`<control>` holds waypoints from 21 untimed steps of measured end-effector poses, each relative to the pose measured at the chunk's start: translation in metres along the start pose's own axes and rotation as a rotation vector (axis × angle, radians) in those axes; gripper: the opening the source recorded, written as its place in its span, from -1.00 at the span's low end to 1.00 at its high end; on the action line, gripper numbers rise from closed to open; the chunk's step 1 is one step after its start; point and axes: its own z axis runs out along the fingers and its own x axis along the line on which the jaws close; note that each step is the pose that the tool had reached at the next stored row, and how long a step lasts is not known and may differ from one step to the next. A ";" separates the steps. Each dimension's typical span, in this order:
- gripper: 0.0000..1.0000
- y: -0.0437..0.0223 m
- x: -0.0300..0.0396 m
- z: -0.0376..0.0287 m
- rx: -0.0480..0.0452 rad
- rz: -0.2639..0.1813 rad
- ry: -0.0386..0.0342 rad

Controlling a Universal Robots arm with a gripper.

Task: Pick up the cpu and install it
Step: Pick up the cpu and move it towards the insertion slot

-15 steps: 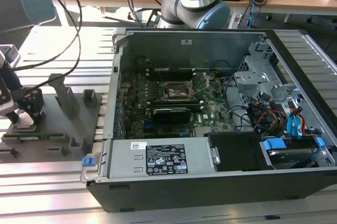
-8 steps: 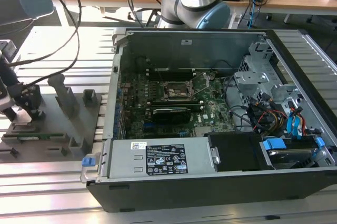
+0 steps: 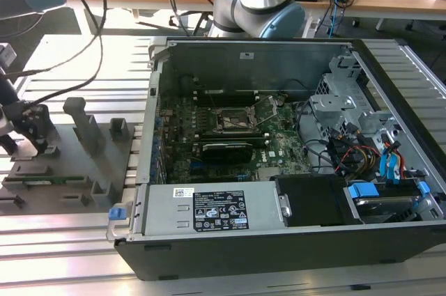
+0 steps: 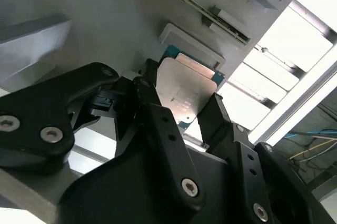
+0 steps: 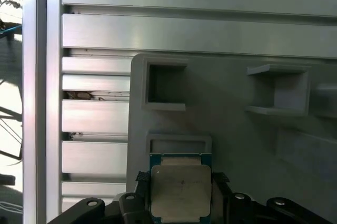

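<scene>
The cpu is a flat square chip with a pale metal top and a green rim. In both wrist views it lies between my two black fingers. My gripper is shut on the cpu, one finger against each of two opposite edges. The chip is just in front of a shallow rectangular pocket in the grey fixture plate. In the exterior view my gripper is at the far left, over that plate. The black socket frame sits on the motherboard inside the open computer case.
The open computer case fills the middle and the exterior view's right, with a tall near wall, a drive cage and blue-tabbed cables. Upright grey blocks stand on the fixture plate. Ribbed aluminium table slats lie beneath. The arm's base stands behind the case.
</scene>
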 end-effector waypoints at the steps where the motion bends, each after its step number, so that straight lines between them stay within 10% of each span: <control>1: 0.09 -0.0001 0.0000 -0.0019 0.0000 0.000 0.0000; 21: 0.09 -0.0026 -0.0013 -0.0522 0.0001 0.000 0.0001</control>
